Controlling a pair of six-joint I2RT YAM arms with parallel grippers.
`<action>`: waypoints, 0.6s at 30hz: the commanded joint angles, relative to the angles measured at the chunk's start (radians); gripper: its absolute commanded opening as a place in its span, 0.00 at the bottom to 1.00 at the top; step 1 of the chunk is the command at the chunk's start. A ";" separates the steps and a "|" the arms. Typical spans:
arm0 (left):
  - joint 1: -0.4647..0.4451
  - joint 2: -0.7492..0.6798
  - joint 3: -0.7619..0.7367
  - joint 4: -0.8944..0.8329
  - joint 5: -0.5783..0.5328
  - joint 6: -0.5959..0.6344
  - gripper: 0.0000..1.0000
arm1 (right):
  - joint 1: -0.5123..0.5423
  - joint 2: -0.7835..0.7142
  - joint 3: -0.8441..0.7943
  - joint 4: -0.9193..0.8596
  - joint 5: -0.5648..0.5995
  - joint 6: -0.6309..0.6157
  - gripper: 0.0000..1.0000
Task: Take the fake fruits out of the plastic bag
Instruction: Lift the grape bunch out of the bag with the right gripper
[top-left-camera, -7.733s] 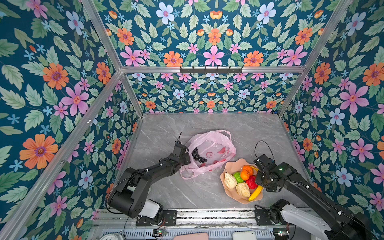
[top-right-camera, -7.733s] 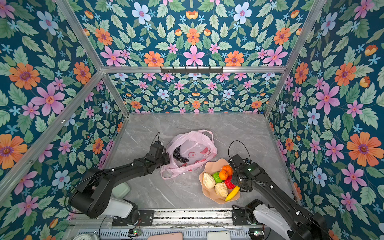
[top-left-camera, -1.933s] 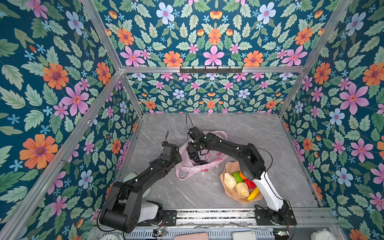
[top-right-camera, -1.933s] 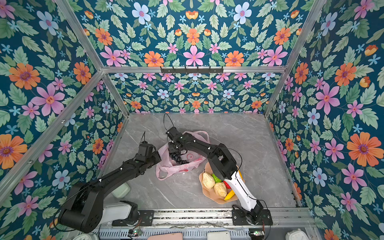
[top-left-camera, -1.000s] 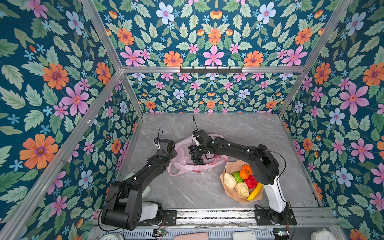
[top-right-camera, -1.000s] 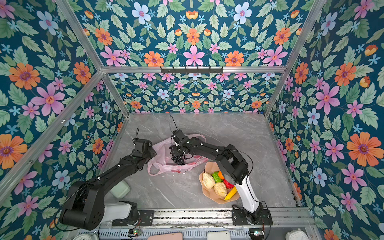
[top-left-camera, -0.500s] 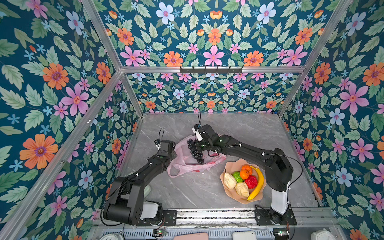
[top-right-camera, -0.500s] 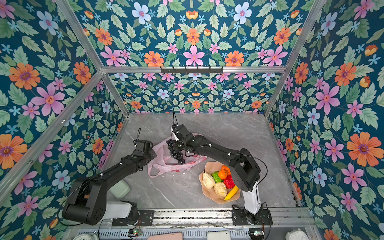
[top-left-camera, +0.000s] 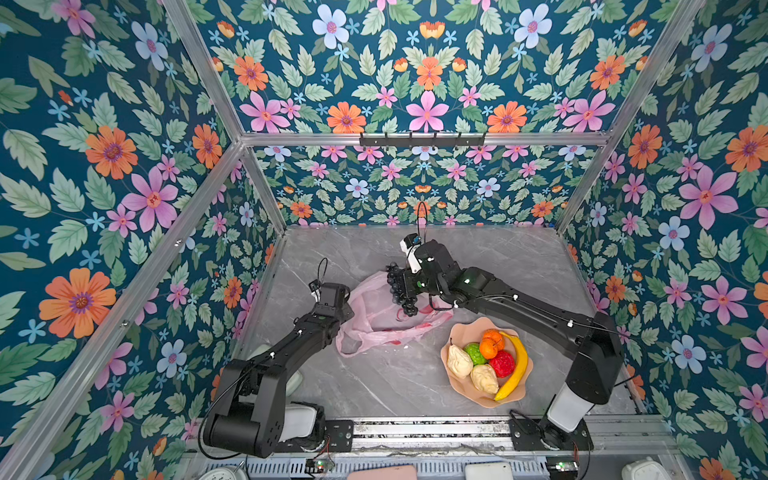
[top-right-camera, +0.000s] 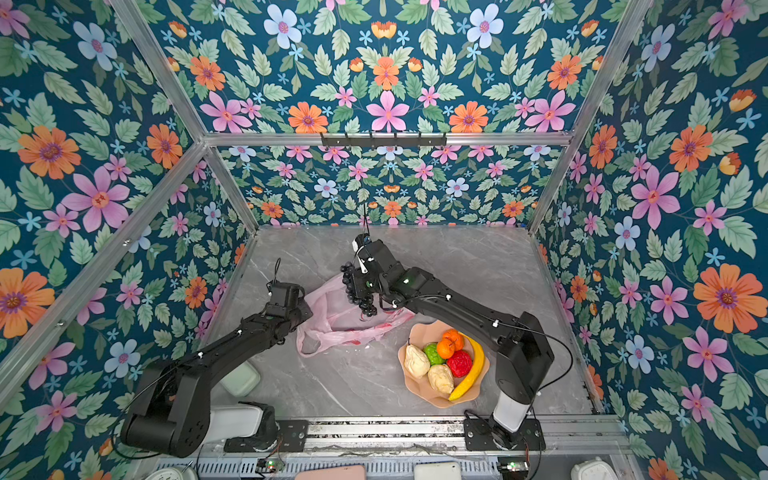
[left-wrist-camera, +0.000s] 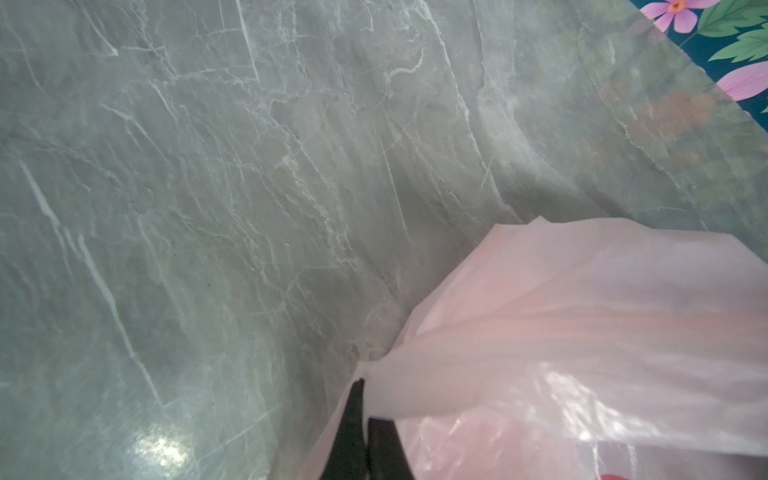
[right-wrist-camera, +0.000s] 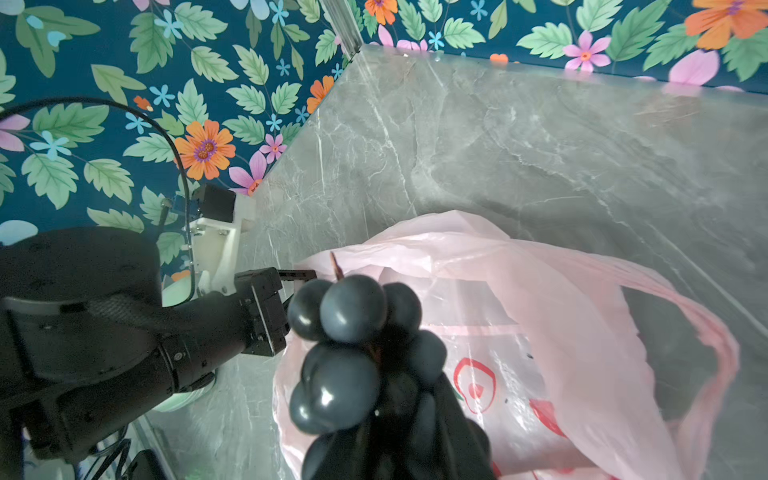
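Grapes (top-left-camera: 397, 282) clamped in right gripper (top-left-camera: 411, 287), raised over bag (top-left-camera: 374, 324); left gripper (left-wrist-camera: 366, 409) pinches bag rim, likely anchoring film; plate (top-left-camera: 453, 332) nearby for drop.

Both top views are bright, evenly lit from overhead and sharp, with only faint, soft shadows on the bench (top-left-camera: 395, 382). In the left wrist view a white glare patch sits on the bench (left-wrist-camera: 162, 451), and the plastic bag (left-wrist-camera: 582, 332), near the lens, is blurred. In the right wrist view the grape bunch (right-wrist-camera: 349, 332), close to the lens, carries small highlights and looks slightly soft.
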 joint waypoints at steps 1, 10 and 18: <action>0.002 0.000 -0.008 0.021 0.010 0.009 0.00 | 0.000 -0.069 -0.022 -0.022 0.058 0.020 0.21; 0.001 -0.010 -0.019 0.029 0.035 0.036 0.00 | 0.000 -0.221 -0.114 -0.075 0.140 0.040 0.22; 0.001 -0.028 -0.033 0.035 0.051 0.040 0.00 | 0.000 -0.337 -0.242 -0.129 0.238 0.056 0.21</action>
